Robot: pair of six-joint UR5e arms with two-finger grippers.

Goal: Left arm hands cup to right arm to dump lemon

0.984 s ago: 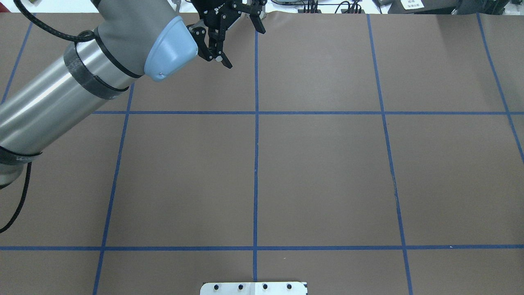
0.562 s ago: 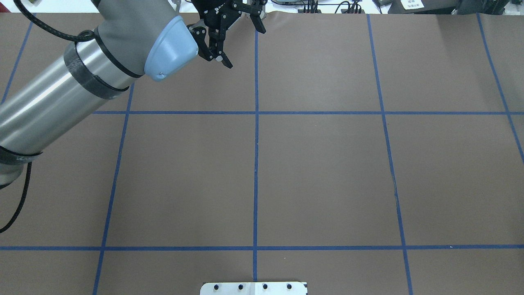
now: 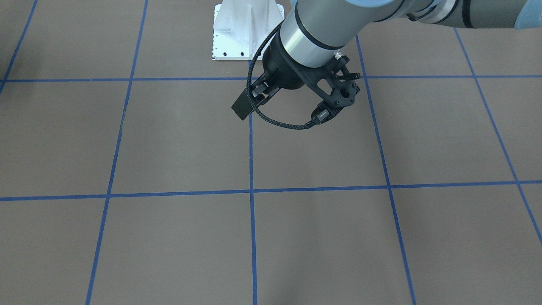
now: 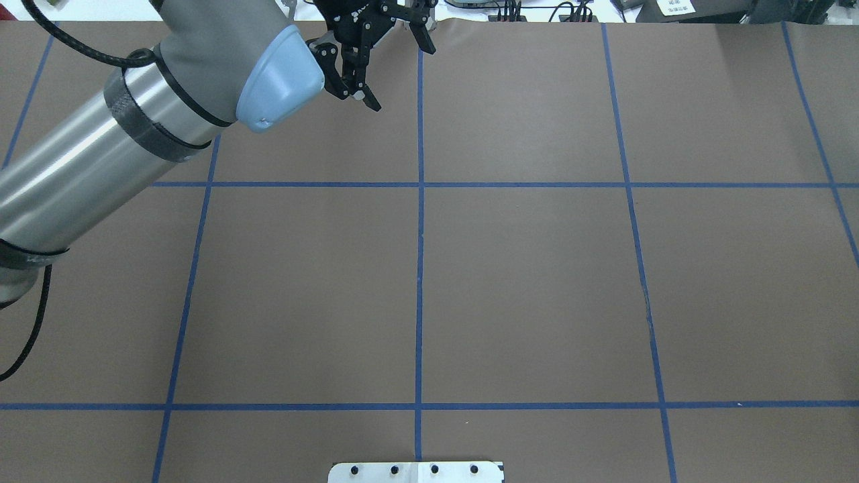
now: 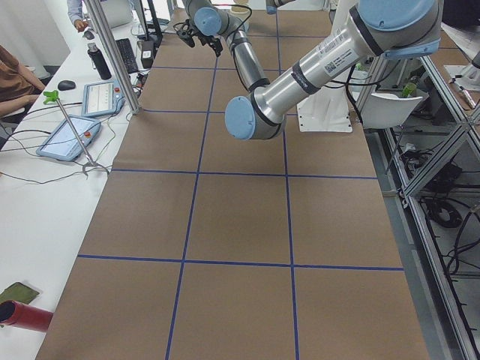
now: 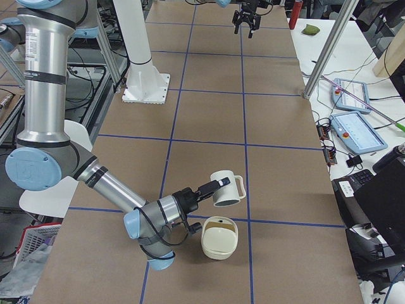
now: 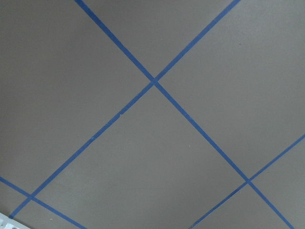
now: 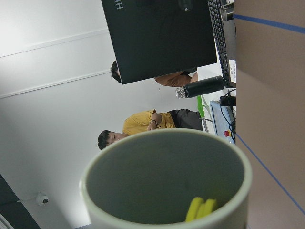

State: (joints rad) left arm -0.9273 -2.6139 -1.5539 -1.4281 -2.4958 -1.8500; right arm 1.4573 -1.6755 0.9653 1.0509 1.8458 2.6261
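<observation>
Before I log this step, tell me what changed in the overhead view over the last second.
Nothing visibly changed. The left arm stays reaching toward the far edge of the table, its gripper open and empty. Nothing was taken hold of or let go. The cup is outside that view, so its movement cannot be judged.

left arm (image 4: 121, 147) extended far forward, left gripper (image 4: 401, 78) with fingers spread wide. right arm (image 6: 107, 183) folded low, forearm outstretched; right gripper (image 6: 215, 185) holding the white mug.
</observation>
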